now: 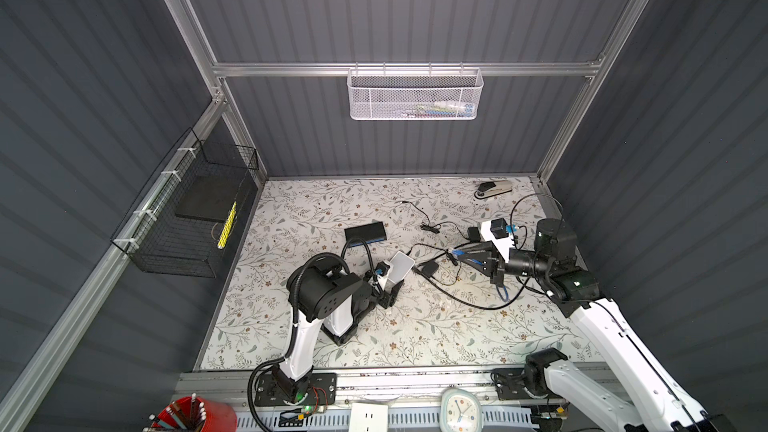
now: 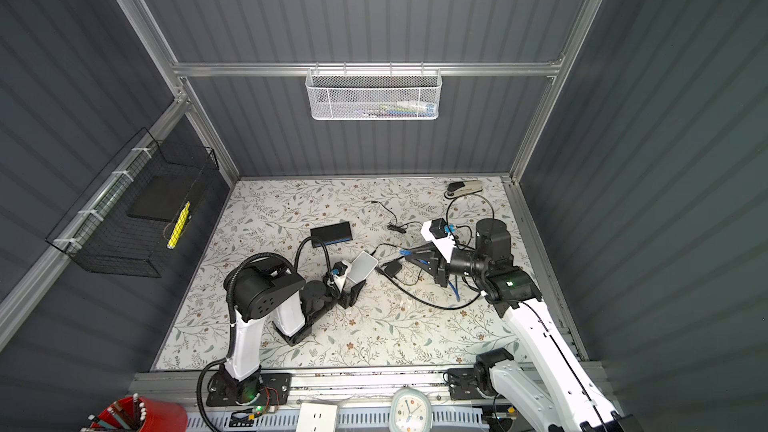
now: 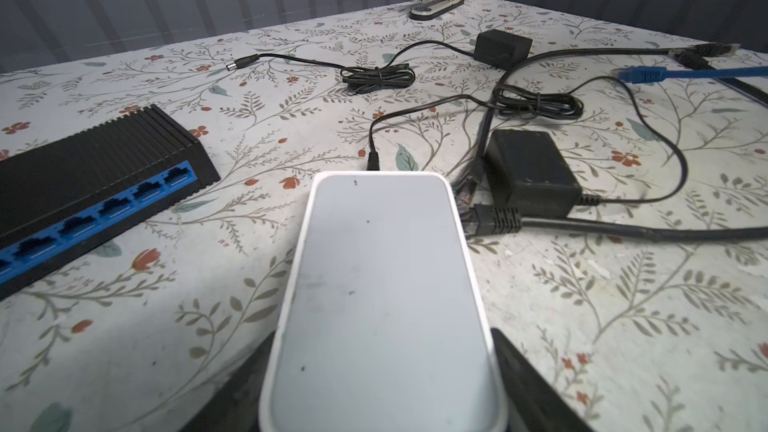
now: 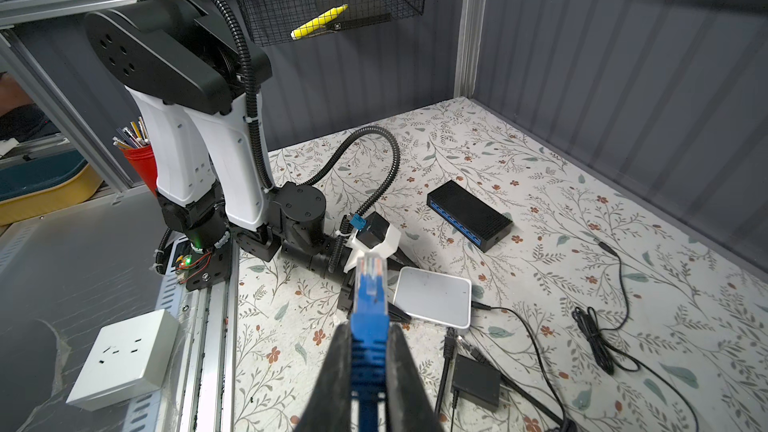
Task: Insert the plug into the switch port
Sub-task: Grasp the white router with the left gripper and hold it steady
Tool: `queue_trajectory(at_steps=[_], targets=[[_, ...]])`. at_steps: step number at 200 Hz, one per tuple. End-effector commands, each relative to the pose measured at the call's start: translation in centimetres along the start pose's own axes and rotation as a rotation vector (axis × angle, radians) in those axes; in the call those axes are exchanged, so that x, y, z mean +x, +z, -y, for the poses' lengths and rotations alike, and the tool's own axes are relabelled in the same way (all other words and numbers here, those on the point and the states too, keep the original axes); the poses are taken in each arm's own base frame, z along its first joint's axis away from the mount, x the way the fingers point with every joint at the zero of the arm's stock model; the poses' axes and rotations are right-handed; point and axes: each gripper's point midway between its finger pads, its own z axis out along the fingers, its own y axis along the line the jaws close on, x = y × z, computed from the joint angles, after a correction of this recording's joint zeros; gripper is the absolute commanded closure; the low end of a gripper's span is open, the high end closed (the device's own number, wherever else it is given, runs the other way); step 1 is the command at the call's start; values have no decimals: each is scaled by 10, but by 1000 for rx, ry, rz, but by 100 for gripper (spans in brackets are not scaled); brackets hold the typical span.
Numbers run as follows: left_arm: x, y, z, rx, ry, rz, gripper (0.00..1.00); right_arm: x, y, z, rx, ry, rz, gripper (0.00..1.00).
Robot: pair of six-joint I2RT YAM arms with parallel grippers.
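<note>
Between the closed fingers of the right gripper [image 4: 369,328]: blue plug [image 4: 371,280], clamped by its boot, clear tip projecting forward, held above the table [image 4: 561,184] and not yet in any port. Ahead of that gripper and off to one side, well apart from the plug: black switch [image 4: 469,216], blue port row empty as far as visible; pickup judged done, alignment and insertion left. Left gripper [image 3: 382,336]: fingers flank a white box [image 3: 374,268] lying ahead of the plug tip, gripping it.
</note>
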Motion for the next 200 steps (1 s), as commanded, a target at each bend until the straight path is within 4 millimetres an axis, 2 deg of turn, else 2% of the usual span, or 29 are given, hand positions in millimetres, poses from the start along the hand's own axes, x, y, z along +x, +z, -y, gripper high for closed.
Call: queue_trajectory(at_steps=[1, 19, 33, 103, 126, 146, 181, 200], targets=[[88, -14, 2, 28, 33, -356, 32, -14, -4, -2, -1, -32, 21, 96], [90, -14, 1, 23, 44, -379, 37, -14, -4, -2, 3, -34, 22, 95], [93, -15, 0, 20, 39, -397, 38, -15, -4, -2, 6, -36, 23, 96], [105, -18, 1, 21, 32, -503, 30, -15, -5, -2, 14, -42, 31, 95], [103, -16, 2, 24, 30, -531, 37, -13, -6, -2, 17, -42, 30, 95], [91, -18, 8, 31, 4, -508, 43, -8, -5, 1, 31, -18, 18, 95], [51, -24, 17, 34, -169, -513, 43, 8, -2, 4, 35, 72, -1, 96], [28, -22, 24, 64, -268, -505, 44, 23, 3, 3, 40, 81, -41, 97]])
